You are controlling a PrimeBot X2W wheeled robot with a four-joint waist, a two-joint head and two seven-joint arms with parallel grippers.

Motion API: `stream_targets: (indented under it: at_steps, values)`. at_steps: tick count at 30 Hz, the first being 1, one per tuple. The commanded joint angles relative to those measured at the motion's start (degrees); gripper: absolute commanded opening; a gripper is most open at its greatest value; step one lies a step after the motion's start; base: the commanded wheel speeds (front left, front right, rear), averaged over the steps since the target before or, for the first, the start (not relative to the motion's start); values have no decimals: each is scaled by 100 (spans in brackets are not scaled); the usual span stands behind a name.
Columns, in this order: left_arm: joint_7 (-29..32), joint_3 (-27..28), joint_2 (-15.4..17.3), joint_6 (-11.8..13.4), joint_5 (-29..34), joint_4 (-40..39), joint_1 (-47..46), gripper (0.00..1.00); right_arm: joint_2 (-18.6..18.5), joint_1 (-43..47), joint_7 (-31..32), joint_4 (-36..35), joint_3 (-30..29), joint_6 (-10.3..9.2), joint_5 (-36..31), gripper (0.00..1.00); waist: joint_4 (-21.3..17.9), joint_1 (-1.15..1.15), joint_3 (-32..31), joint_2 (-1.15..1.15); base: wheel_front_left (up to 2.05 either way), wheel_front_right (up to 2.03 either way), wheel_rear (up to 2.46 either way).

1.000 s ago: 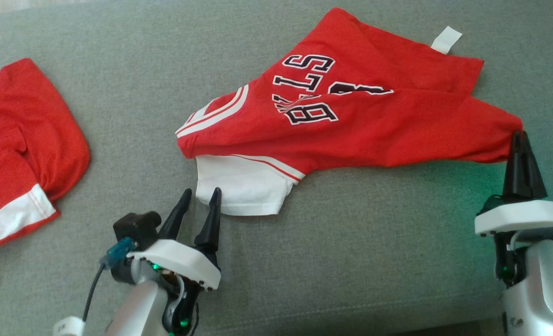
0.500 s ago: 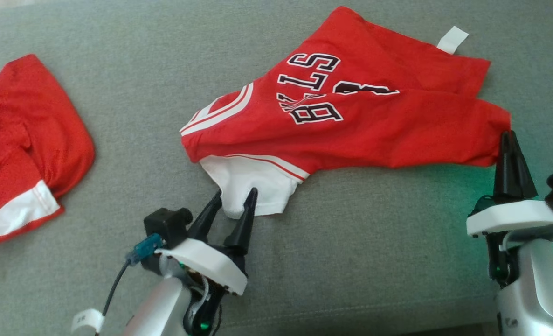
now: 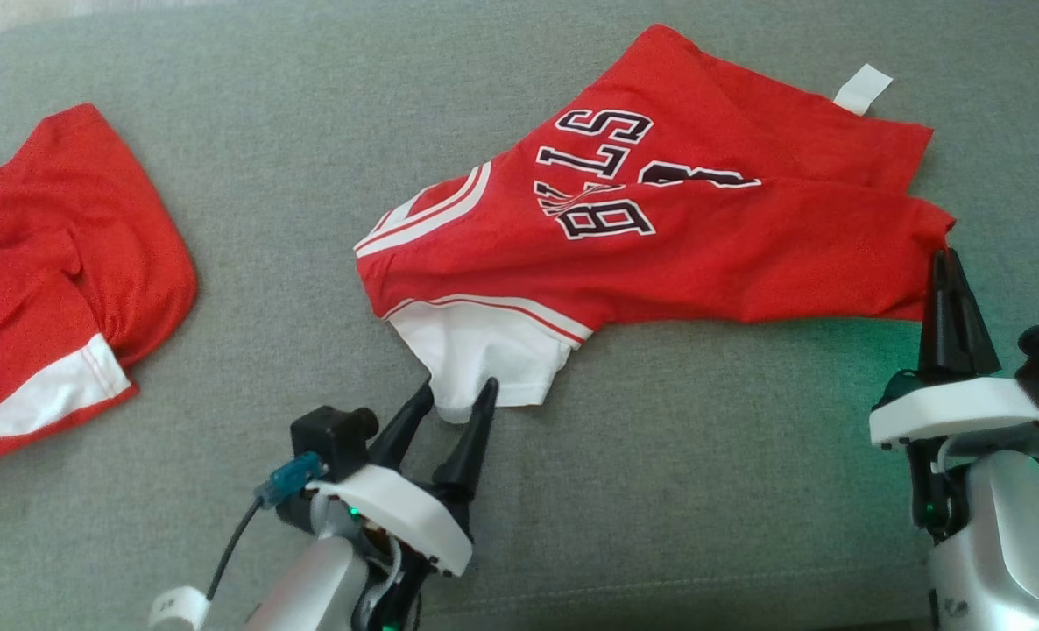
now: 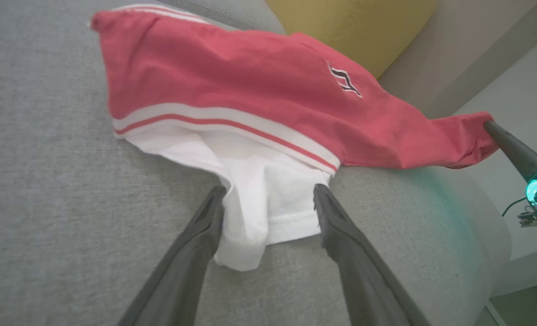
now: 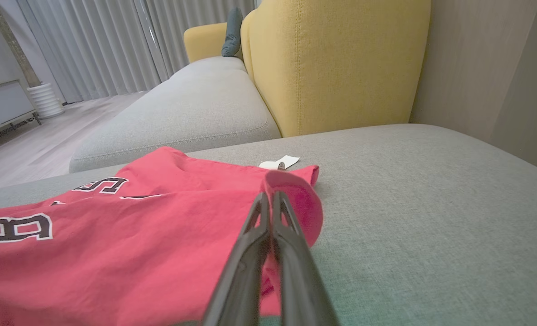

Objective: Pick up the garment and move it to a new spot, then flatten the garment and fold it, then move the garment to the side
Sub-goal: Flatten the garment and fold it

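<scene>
Jersey [image 3: 660, 237] lay crumpled on the sofa [image 3: 222, 131], from the middle toward the right edge, lettering up, one layer folded over another. Right pincer [image 3: 944, 256] was clamped on the red corner, which was raised a little off the seat. Left pincer [image 3: 459, 386] was wide, straddling the white sleeve [image 3: 476, 350] hem, nothing gripped.

Likely step: second hold before the lift. I'd push in past the stitched hem so every layer sits between the fingers, close fully, then raise both sides together under light tension.

Cloth looked thin and limp, with soft creases. Red-striped white trim, black letters edged white, white tag [image 3: 863, 88] toward the far edge. Sofa weave was coarse and grey, probably draggy. A second red garment [image 3: 55, 272] lay at the left edge, well apart.
</scene>
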Motion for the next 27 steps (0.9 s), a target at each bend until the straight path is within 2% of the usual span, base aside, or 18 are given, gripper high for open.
stream_targets:
  at_steps: [1,2,3,4,5,6,12,18,27]
  values:
    - [-31,256,37,-35,7,-61,-16,74,16,-169,-62,-133,153,37,33,0,-13,0,-11,0,0,0,0]
    - [-31,296,33,-35,25,-26,-14,49,17,-172,-62,-132,157,37,36,0,-19,0,-13,0,0,0,0]
    - [-31,296,33,-35,25,-26,-14,49,17,-172,-62,-132,157,37,36,0,-19,0,-13,0,0,0,0]
    - [-31,314,30,-35,46,3,-16,40,17,-173,-62,-134,161,37,39,0,-23,0,-14,0,0,0,0]
    - [-31,328,27,-35,66,24,-21,17,18,-175,-62,-138,163,37,43,0,-26,0,-11,0,0,0,0]
    - [-31,341,24,-35,80,40,-28,0,18,-178,-62,-142,165,37,43,0,-28,0,-9,0,0,0,0]
    - [-31,654,5,-35,239,-249,-94,0,12,-192,-62,-388,225,37,135,0,15,0,-87,0,0,0,0]
    - [-31,1154,13,-35,357,-1367,-380,0,-192,-332,-62,-866,518,37,369,0,126,0,-418,0,0,0,0]
    - [-31,1819,703,-35,599,-2451,-1711,0,-734,-1194,-62,-1352,849,37,894,0,309,0,-1044,0,0,0,0]
